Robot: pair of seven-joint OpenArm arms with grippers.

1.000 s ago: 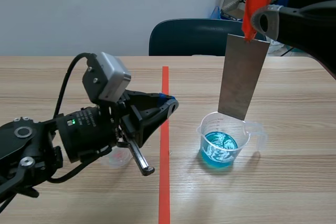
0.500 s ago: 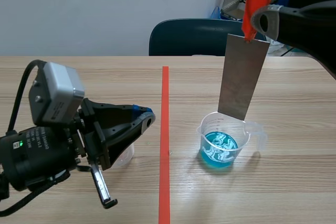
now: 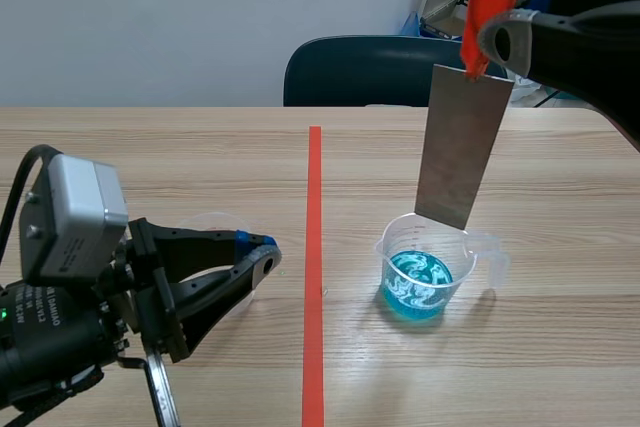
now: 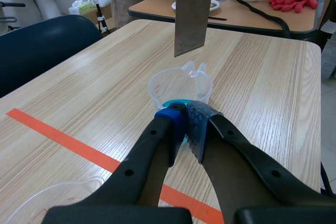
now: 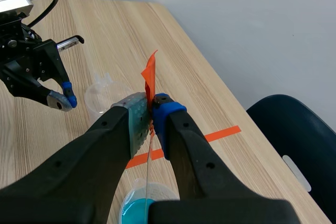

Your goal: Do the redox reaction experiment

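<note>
Two beakers stood on the wooden table (image 3: 560,347), one on each side of the orange-red tape line (image 3: 314,247), and only the beaker of blue liquid (image 3: 425,272) seemed to matter for the coming step. The right gripper (image 5: 152,108) was raised high above it. Its fingers were pinched tight on the orange tab (image 3: 487,2) at the top of a grey metal plate (image 3: 465,142). The plate hung with its long axis nearly vertical, leaning only slightly. Its lower edge was just over the beaker's rim, clear of the liquid and not yet touching it. From the right wrist view the plate showed edge-on as a thin line running straight down toward the blue. I judged that the dip called for little more than a plain descent, perhaps with a small correction to centre the edge inside the rim. The right arm was plainly the nearer one. The left gripper (image 3: 255,252) sat low on the other side of the tape, well apart from the blue beaker. Its pads (image 4: 197,124) were pressed together with nothing between them, and it pointed across toward the beaker. The empty clear beaker (image 3: 215,232) stood just beside it.
</note>
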